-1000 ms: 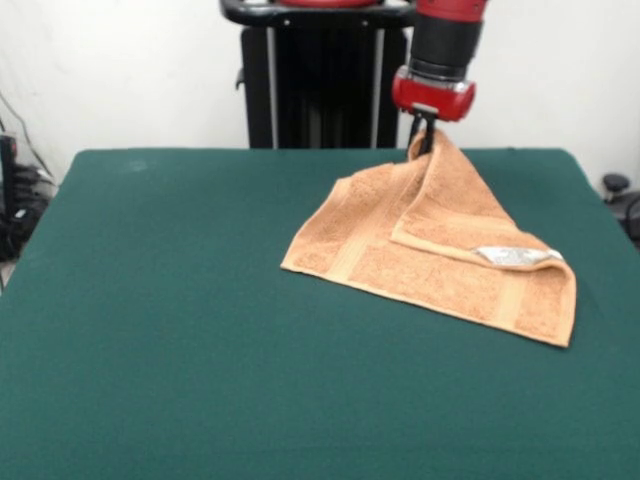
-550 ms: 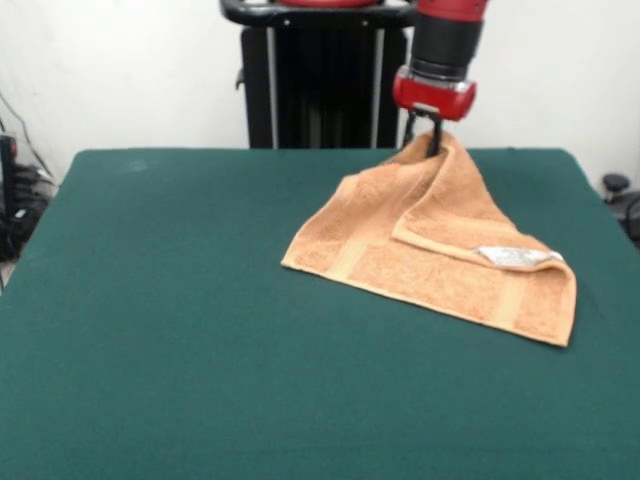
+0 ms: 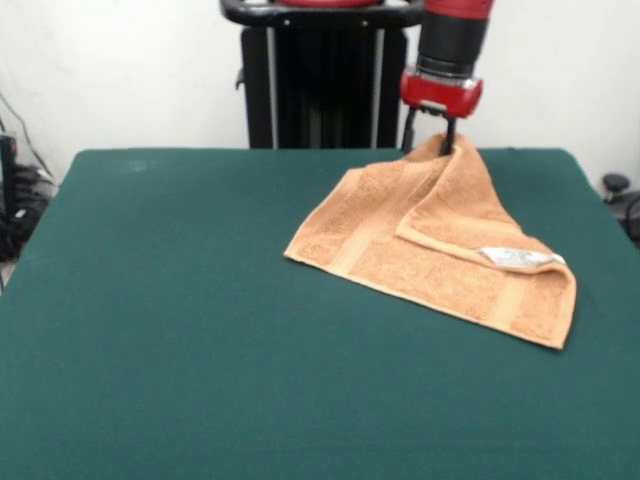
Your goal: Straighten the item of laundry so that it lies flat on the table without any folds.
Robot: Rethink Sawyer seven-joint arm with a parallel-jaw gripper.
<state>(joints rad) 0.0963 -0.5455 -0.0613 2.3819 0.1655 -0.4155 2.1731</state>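
Gripper open at one raised corner of the folded towel, the rest resting on the table

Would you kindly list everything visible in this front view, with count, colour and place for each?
towel: one, orange-tan terry, right half of the table, partly folded over itself, its far corner raised at the gripper.
tag: one, white, on the towel's folded edge near its right side.
table: one, dark green felt-like cover, filling most of the view.
cables: a few, dark, beside the table's left edge.
wall: one, white, behind the table.
pedestal: one, black, behind the table's far edge.
arm: one, red and black, coming down at top right.
gripper: one, black fingers under a red collar, open at the towel's raised corner.
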